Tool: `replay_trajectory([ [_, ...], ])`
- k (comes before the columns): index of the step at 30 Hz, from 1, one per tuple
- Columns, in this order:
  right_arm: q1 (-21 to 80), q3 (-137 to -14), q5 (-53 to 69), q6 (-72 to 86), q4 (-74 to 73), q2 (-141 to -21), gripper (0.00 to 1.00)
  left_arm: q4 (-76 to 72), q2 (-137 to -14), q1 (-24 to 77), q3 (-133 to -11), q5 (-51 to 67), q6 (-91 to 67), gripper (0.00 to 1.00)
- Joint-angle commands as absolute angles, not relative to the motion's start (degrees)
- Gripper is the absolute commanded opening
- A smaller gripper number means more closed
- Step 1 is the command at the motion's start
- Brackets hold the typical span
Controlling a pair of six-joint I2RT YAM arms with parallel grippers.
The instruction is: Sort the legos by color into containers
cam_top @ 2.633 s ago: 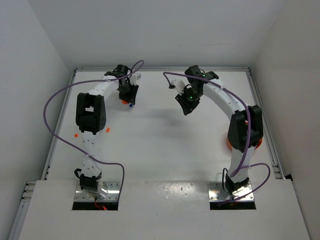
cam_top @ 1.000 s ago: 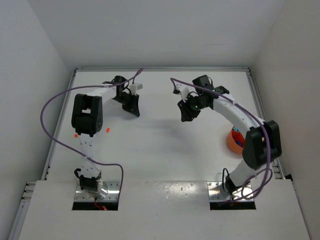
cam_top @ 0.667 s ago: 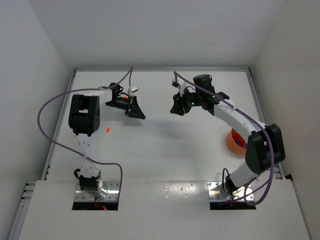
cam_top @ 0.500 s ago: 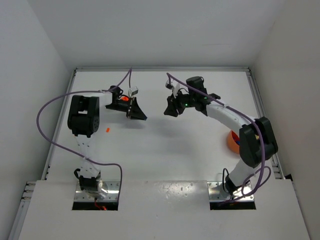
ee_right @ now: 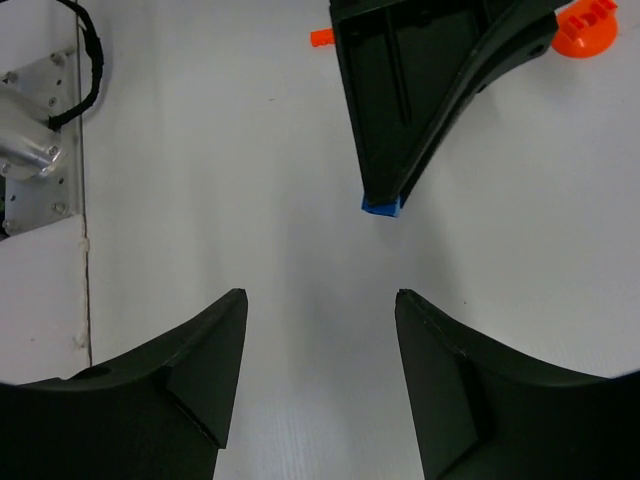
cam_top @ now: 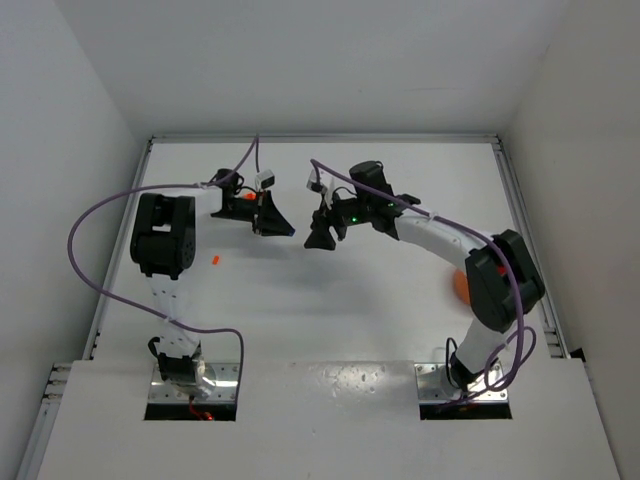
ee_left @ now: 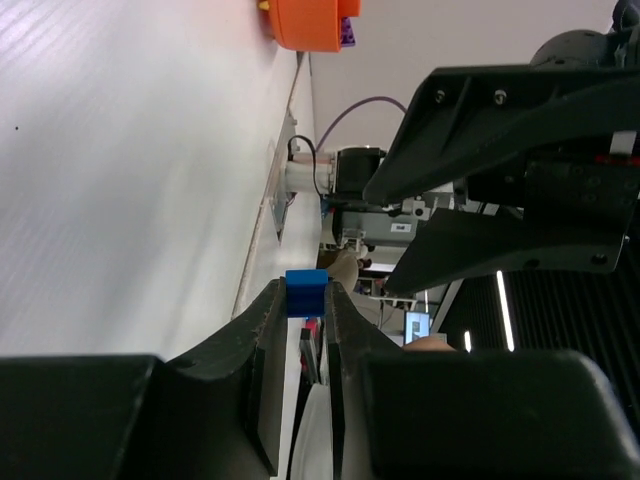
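Note:
A small blue lego (ee_left: 306, 292) sits pinched between the fingertips of my left gripper (ee_left: 305, 287), held above the table and pointing right, toward the other arm. The right wrist view shows the same blue lego (ee_right: 383, 207) at the tip of the left gripper (ee_right: 385, 195), a short way ahead of my open right gripper (ee_right: 320, 300), which has nothing between its fingers. From above, the left gripper (cam_top: 290, 232) and right gripper (cam_top: 318, 240) face each other tip to tip mid-table. The orange bowl (ee_left: 310, 22) stands far right; from above the bowl (cam_top: 457, 288) is mostly hidden by the right arm.
A small orange lego (cam_top: 215, 260) lies on the table left of centre, also in the right wrist view as an orange lego (ee_right: 320, 38). A round orange studded piece (ee_right: 590, 30) lies behind the left arm. White walls enclose the table.
My right gripper has swung left across the table to face the left gripper and has opened wider. The left gripper has turned right, now holding the blue lego.

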State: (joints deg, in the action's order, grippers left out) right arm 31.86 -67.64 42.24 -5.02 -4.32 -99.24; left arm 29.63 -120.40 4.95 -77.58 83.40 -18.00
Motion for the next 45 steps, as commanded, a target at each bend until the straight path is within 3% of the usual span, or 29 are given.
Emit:
replay_trajectory([
  [1, 33.22, -69.87, 44.39, -9.13, -2.11, -99.14, 0.62, 28.21, -116.63, 5.19, -77.26, 91.32, -18.81, 0.04],
  [3, 33.75, -69.87, 43.86, -10.20, -2.11, -99.14, 0.62, 28.21, -116.63, 5.19, -76.73, 91.32, -18.81, 0.04],
  [8, 34.80, -71.10, 43.33, -13.52, -2.11, -100.72, 0.48, 28.21, -115.58, 5.19, -75.67, 91.85, -18.81, 0.04],
  [14, 34.80, -72.16, 42.02, -14.06, -2.11, -102.30, 0.48, 28.21, -114.26, 5.19, -74.01, 92.37, -18.81, 0.04],
  [24, 34.80, -72.69, 39.99, -10.38, 0.26, -103.89, 0.59, 28.21, -112.50, 6.85, -72.95, 92.37, -18.28, 0.04],
  [45, 36.39, -72.86, 40.61, -5.81, 1.32, -104.41, 0.59, 28.21, -113.03, 7.91, -74.62, 89.47, -18.28, 0.04],
])
